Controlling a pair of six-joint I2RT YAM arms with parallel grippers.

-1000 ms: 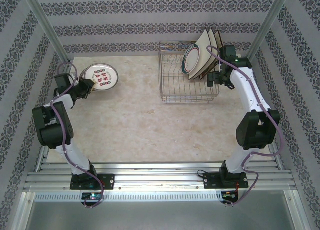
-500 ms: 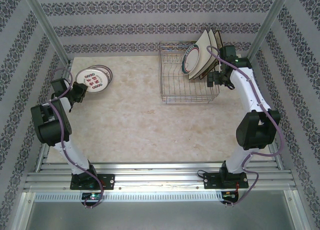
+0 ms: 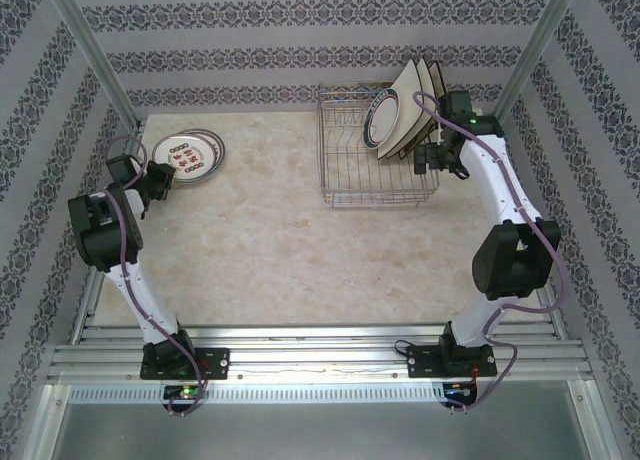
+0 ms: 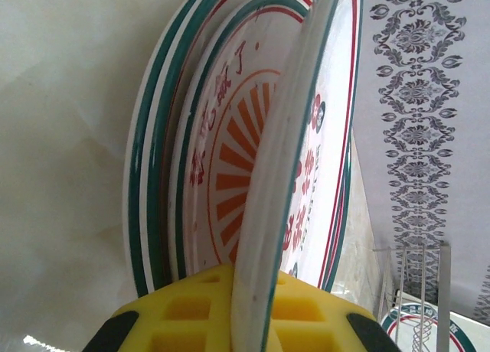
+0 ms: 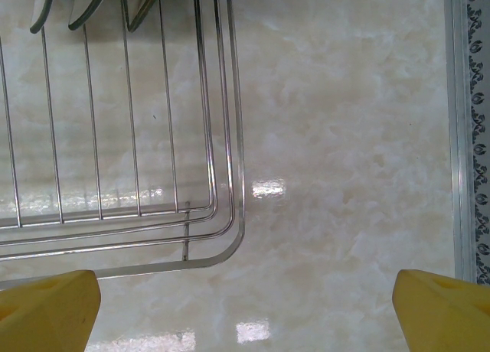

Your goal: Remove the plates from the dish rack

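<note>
Patterned wallpaper (image 3: 300,20) all round, pale marble-look table (image 3: 300,230) below, and I'm working the far left corner. Left claw (image 3: 158,177) is clamped tight on the near edge of a round plate (image 4: 287,161), teal rim, red print. That plate sits tilted over the stack of plates (image 3: 212,143) already on the table by the left wall. From the left wrist the top of the stack shows an orange sunburst face, and the held plate's far edge looks close to it or touching; I can't tell which.

This looks like the set-down. To do it well, I'd say: tip the gripped edge down until the plate lies flat, rims lined up with the stack. Release only once the weight is on the pile, then back out low and straight. A careless pull could drag the top plate off-centre.

Right claw (image 3: 437,160) hangs wide open with nothing in it, yellow fingertips (image 5: 46,302) well apart above the table. It sits just off the near right corner of the dish rack (image 3: 370,175).

Rack contents: everything stands on edge at the far right end. A round teal-rimmed plate (image 3: 382,117) leans in front, with cream square plates (image 3: 412,105) behind it, three by my count. Every slot to the left of them is bare wire. No more than half the job is done, by my reckoning.
</note>
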